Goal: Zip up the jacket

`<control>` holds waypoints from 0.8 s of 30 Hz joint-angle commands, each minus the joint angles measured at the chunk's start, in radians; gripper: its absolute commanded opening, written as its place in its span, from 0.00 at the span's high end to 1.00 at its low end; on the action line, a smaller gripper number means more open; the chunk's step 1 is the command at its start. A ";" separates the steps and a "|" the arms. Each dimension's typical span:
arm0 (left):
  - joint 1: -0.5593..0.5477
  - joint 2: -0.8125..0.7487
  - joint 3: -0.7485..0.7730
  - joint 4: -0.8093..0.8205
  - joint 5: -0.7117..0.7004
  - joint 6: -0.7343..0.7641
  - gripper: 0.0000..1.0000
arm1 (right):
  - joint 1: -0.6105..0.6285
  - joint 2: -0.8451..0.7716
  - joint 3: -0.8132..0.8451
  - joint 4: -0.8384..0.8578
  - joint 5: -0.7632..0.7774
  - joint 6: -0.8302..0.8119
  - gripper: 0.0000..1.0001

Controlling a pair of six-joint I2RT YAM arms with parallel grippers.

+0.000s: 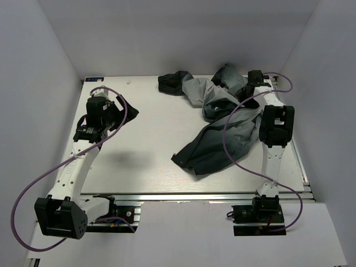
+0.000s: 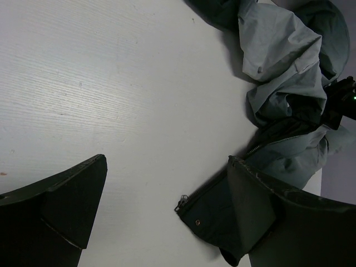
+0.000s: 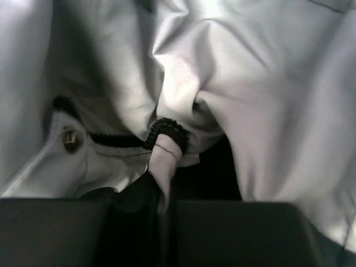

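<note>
1. The right gripper (image 3: pixel 164 214) is sunk into cloth at the far right corner. From overhead its fingertips are hidden by its own wrist and the folds.
2. Its wrist camera shows two dark fingers (image 3: pixel 250 233) drawn almost together, with a narrow fold of pale grey cloth pinched between them.
3. Just above that pinch sit a metal snap stud (image 3: pixel 70 139) and a black ribbed piece (image 3: pixel 167 132). The view is blurred, and I cannot tell whether the ribbed piece is zipper teeth or cord.
4. The jacket (image 1: pixel 222 128) lies crumpled on the right half of the table (image 1: pixel 150 150). It runs from the back edge down toward the near right, darkest at the near end. Hood and sleeves cannot be sorted out in the heap.
5. The left gripper (image 2: pixel 167 161) hangs wide open over bare tabletop on the left, holding nothing.
6. In its wrist view a dark jacket corner with a zipper end (image 2: pixel 182 201) lies just beside its right finger, which covers part of that corner.
7. Bare table stretches across the left and centre.
8. White walls (image 1: pixel 33 83) close in on the left, back and right, and the right arm stands near the right one.
9. A purple cable (image 1: pixel 225 136) loops over the jacket.
</note>
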State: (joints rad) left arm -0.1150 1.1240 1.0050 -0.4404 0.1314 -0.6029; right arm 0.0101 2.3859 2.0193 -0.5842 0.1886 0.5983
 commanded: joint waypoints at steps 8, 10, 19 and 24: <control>-0.002 -0.069 -0.003 -0.049 0.030 -0.005 0.02 | 0.436 -0.595 -0.654 0.334 -0.111 -0.526 1.00; 0.000 -0.078 0.000 -0.069 0.051 0.005 0.02 | 0.595 -0.733 -0.781 0.392 -0.116 -0.500 1.00; -0.003 -0.046 0.001 -0.136 0.112 0.055 0.02 | 0.821 -1.057 -1.153 0.494 -0.219 -0.259 0.11; -0.066 0.011 -0.009 -0.118 0.186 0.081 0.02 | 0.812 -1.220 -1.147 0.373 -0.095 -0.235 0.11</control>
State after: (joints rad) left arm -0.1303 1.1099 1.0042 -0.5606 0.2451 -0.5571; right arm 0.8303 1.2663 0.8528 -0.1612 0.0063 0.3279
